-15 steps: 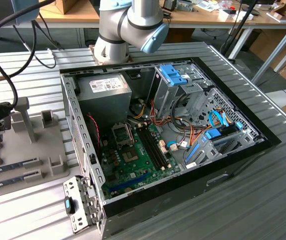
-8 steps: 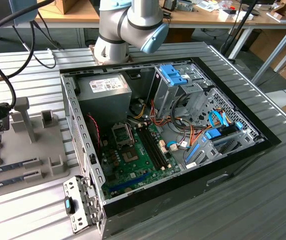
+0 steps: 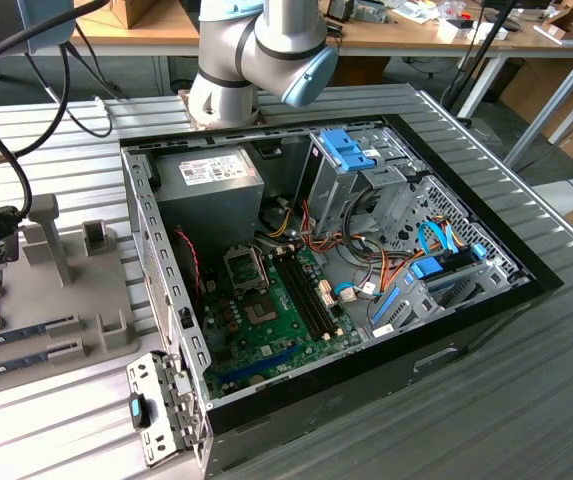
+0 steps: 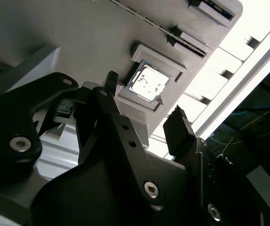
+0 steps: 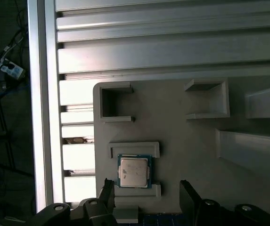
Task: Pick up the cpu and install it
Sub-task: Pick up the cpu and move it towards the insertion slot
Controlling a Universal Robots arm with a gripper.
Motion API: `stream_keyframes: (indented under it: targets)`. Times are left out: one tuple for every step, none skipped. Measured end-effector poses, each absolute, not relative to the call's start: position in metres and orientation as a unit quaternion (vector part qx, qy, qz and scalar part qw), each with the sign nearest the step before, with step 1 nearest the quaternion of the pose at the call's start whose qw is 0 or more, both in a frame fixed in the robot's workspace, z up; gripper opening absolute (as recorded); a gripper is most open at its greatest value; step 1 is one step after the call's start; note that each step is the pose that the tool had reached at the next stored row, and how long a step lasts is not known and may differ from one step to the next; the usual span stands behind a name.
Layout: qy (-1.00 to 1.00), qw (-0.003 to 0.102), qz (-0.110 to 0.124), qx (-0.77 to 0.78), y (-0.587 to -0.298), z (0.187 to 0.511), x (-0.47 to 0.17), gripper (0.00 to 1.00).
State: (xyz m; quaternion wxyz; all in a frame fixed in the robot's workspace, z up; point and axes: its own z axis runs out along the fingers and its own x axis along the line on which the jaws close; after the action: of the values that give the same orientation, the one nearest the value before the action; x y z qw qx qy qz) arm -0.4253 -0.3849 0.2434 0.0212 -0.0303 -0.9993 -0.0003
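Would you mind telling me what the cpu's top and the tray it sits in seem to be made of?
The cpu top looks like bare metal, silver-grey with a soft sheen. The tray looks like matte grey plastic, though painted metal is possible: uniform, dull, no glare.

Exterior view above case (image 3: 416, 362), both wrist views over cpu (image 4: 148, 83) (image 5: 134, 171)

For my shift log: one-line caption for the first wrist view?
Open gripper hovers near the cpu lying in its slot on the grey tray.
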Motion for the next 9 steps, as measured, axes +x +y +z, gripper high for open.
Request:
stream_keyframes:
  targets:
    - [-0.999,0.021,0.0,-0.03,-0.3849,0.2433,-0.4253,0.66]
    - [-0.999,0.021,0.0,-0.03,-0.3849,0.2431,-0.4254,0.66]
    - [-0.999,0.021,0.0,-0.03,-0.3849,0.2429,-0.4255,0.66]
    - [-0.999,0.021,0.0,-0.03,-0.3849,0.2427,-0.4256,0.66]
    - [-0.999,0.021,0.0,-0.03,-0.3849,0.2422,-0.4257,0.66]
    - [-0.999,0.021,0.0,-0.03,-0.3849,0.242,-0.4257,0.66]
    - [-0.999,0.021,0.0,-0.03,-0.3849,0.2418,-0.4258,0.66]
    - [-0.999,0.021,0.0,-0.03,-0.3849,0.2416,-0.4258,0.66]
    - [-0.999,0.021,0.0,-0.03,-0.3849,0.2415,-0.4259,0.66]
